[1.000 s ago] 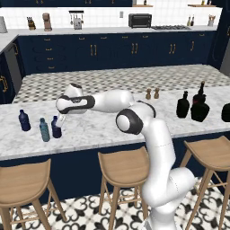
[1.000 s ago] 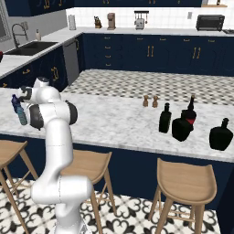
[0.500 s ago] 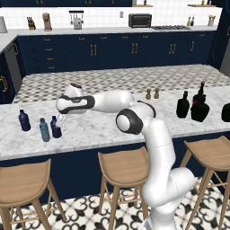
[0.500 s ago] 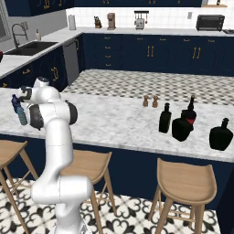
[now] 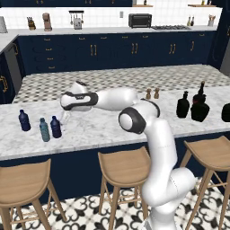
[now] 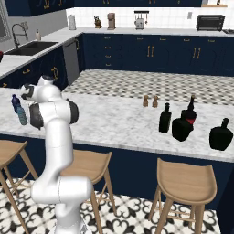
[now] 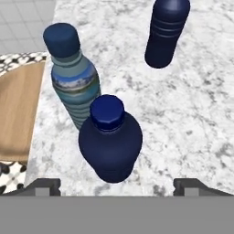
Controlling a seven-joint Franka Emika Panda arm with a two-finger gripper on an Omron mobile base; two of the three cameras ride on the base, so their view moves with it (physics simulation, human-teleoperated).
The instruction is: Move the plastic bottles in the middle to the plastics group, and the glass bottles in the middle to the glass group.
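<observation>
A small navy-blue plastic bottle (image 7: 109, 144) stands upright on the marble counter (image 7: 192, 114), just in front of my gripper's (image 7: 117, 186) open jaws and free of both fingertips. Beside it are a teal-grey bottle (image 7: 73, 84) and, further off, another navy bottle (image 7: 167, 29). In the left base view these three (image 5: 55, 126) (image 5: 44, 130) (image 5: 24, 120) cluster at the counter's left end, with my gripper (image 5: 62, 120) just over the rightmost one. Several black glass bottles (image 5: 183, 104) (image 5: 199, 108) (image 5: 226, 112) stand at the right end, one with a red label (image 6: 191, 111).
Two small wooden shakers (image 5: 152, 94) stand mid-counter. Wooden stools (image 5: 125, 167) line the counter's near side, one just below the plastic bottles (image 7: 18, 114). A sink (image 6: 27, 48) and dark cabinets lie beyond the island.
My jaws have widened off the navy bottle, which stays standing beside the teal one. The arm has drawn back slightly; the other bottles have not moved.
</observation>
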